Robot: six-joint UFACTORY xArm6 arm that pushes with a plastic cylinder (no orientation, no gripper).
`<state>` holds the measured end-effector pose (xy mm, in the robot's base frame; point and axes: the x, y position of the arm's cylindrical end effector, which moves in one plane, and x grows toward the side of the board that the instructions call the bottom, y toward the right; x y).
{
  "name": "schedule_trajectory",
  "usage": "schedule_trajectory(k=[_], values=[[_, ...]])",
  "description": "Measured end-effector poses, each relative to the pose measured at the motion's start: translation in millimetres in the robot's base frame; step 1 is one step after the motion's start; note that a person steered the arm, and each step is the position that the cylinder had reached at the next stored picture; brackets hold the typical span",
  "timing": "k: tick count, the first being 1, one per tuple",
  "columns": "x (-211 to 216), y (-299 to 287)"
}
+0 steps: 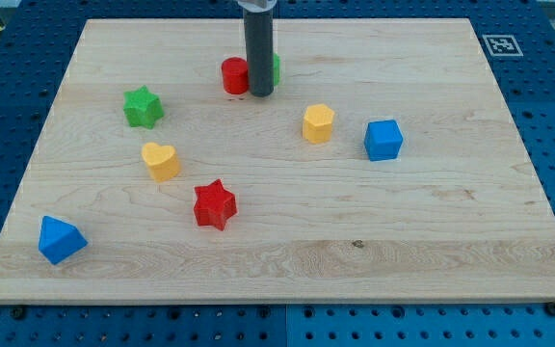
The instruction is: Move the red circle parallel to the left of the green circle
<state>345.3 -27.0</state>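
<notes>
The red circle (233, 75) sits near the view's top centre on the wooden board (432, 231). The green circle (275, 67) is just right of it, mostly hidden behind the dark rod; only a sliver shows. My tip (260, 93) rests between the two, touching or nearly touching the red circle's right side and in front of the green circle.
A green star (143, 106) lies at the left, a yellow heart (161, 160) below it, a red star (214, 203) below centre, a blue triangular block (61, 239) at the bottom left. A yellow hexagon (318, 123) and a blue cube (383, 140) lie to the right.
</notes>
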Motion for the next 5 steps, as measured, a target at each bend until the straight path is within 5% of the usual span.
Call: schedule_trajectory(k=[5], values=[[2, -62]])
